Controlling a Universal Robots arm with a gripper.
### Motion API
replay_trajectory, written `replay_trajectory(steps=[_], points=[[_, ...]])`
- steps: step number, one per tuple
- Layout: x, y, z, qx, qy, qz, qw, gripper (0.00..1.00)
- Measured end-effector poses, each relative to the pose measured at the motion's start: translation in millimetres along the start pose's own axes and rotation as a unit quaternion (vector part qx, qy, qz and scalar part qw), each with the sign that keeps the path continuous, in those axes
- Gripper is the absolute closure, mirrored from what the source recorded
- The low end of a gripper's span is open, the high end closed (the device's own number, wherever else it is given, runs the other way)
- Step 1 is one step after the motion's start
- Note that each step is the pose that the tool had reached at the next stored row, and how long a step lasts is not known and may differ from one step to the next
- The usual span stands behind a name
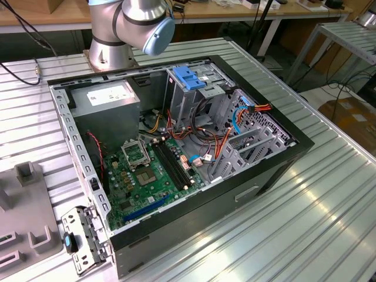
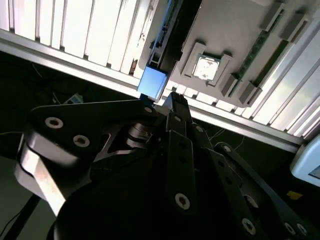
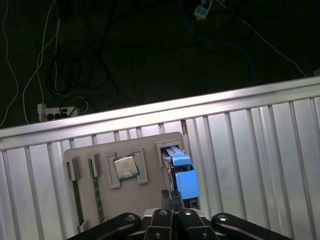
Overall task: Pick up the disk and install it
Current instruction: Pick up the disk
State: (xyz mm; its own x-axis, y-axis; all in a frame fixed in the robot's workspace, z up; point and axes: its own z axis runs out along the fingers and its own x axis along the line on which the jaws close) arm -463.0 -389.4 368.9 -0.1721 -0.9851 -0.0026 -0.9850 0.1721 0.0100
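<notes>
Gripper (image 3: 172,194) fingers look pressed together, nothing btwn them. Disk (image 3: 184,181) stands on edge in a tray (image 3: 150,142) slot, just beyond the tips. Prob. rigid, dense, shock-sensitive, w/ slick metal faces. Best pinched across the flat faces, not the blue end.

Disk (image 3: 184,180) rail blue, casing dark. Fixture plate (image 3: 150,142) plain grey, table (image 3: 250,150) ribbed silver. Motherboard (image 1: 147,170) green, gripper (image 2: 174,102) black.

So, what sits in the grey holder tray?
A processor chip, memory sticks and the disk, edge-up in its slot; the gripper hides part of the tray.
</notes>
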Motion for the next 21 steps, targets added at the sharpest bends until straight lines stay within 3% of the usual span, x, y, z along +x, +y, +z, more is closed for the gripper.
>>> replay_trajectory(steps=[10, 14, 15, 18, 21], points=[[-0.1, -0.1, 0.0, 0.0001, 0.0004, 0.000, 1.00000, 0.89], [-2.2, 0.1, 3.8, 0.0015, 0.0004, 0.001, 1.00000, 0.64], [-3.2, 0.2, 4.4, 0.0017, 0.0004, 0.002, 1.00000, 0.64], [-11.1, 1.5, 7.0, 0.0033, 0.0013, 0.003, 0.99999, 0.47], [-14.9, 2.7, 11.4, 0.0049, 0.0012, -0.001, 0.99999, 0.40]])
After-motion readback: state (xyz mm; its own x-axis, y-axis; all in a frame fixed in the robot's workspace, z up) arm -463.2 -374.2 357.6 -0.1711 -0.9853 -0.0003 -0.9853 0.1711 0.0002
